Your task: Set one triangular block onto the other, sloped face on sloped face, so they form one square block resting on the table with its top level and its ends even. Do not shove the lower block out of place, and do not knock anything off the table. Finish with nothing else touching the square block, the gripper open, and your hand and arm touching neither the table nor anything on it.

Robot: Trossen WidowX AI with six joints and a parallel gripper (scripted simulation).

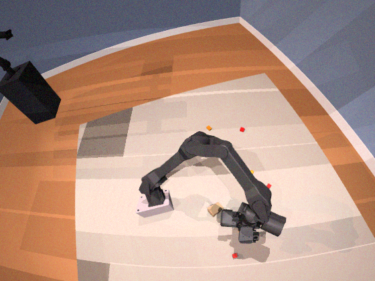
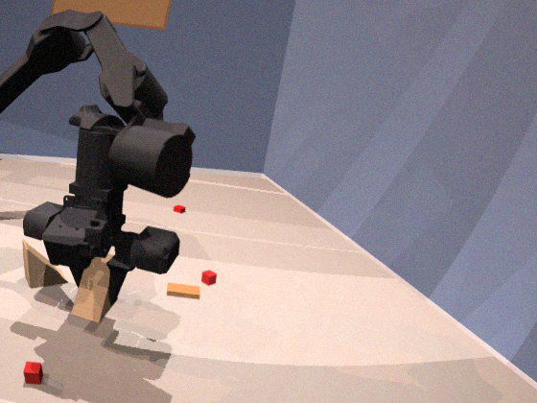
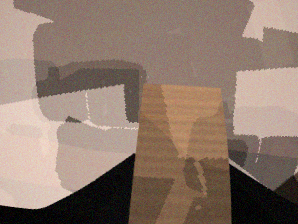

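My gripper (image 2: 96, 287) (image 3: 182, 167) is shut on a tan wooden triangular block (image 2: 89, 302) (image 3: 185, 120), which hangs down between the fingers with its lower end close to the table (image 1: 187, 247). Whether that end touches the table I cannot tell. In the top view the arm hides nearly all of it. The other triangular block (image 1: 214, 209) (image 2: 37, 271) rests on the table beside the gripper, apart from the held one, on the side towards the arm's base. It rises to a high edge on its left in the exterior view. It is not in the wrist view.
Red cubes lie around: one (image 1: 234, 255) (image 2: 33, 372) near the gripper, others (image 1: 268, 186) (image 1: 242, 129) farther off. An orange bar (image 2: 183, 291) lies right of the gripper in the exterior view. An orange piece (image 1: 209, 128) lies beyond the arm. The arm's base (image 1: 155, 208) is at left.
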